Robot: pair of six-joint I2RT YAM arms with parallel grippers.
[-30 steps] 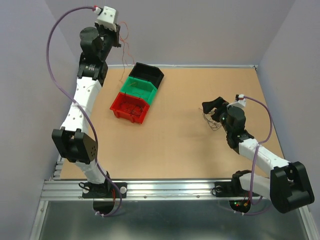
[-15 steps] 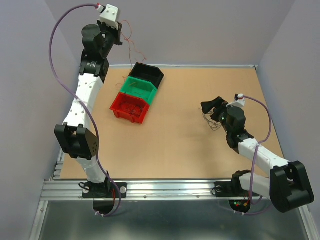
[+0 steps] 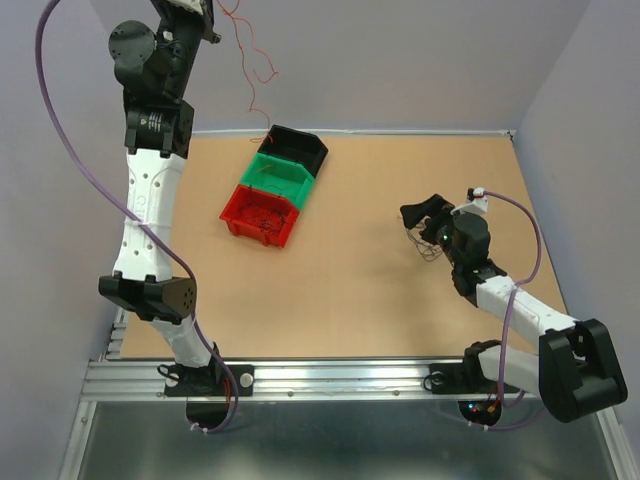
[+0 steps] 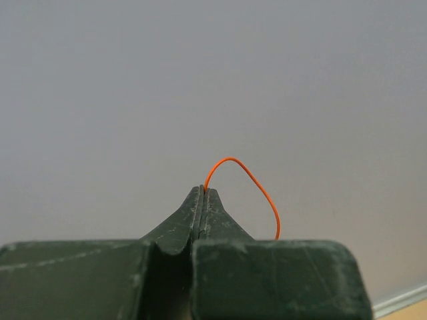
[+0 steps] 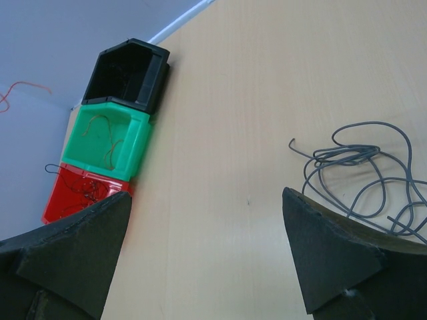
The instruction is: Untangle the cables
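Left gripper [image 4: 202,192]: the fingers are pressed together and pinch one hair-thin reddish-orange wire strand [image 4: 230,159] near its end. The arm stands high above the far left corner of the light brown wooden table [image 3: 360,280].
Reddish-orange strand: it hangs free from the pinch in loose kinks, in front of the pale purple wall [image 3: 400,60]. Its lower end is close above the black plastic bin [image 3: 318,155]; I cannot tell if it touches.
Right gripper [image 5: 207,193]: the fingers are spread wide and hold nothing, low over the table.
Dark grey wiry clump [image 5: 360,163]: it lies on the table just beside the right finger, well apart from the bins.
Handling: I judge the strands very light, springy and slippery. They keep their curls and hook on each other. The best hold is a free end or an outer loop, pinched firmly at the fingertips.
Other things: the green plastic bin [image 5: 137,150] has thin brownish strands inside and the red plastic bin [image 5: 53,207] has dark ones. Both stand in one touching row with the black bin.
In the way: nothing stands between the right gripper and the clump. The crossed loops are the risk, because one pull may drag the whole clump.
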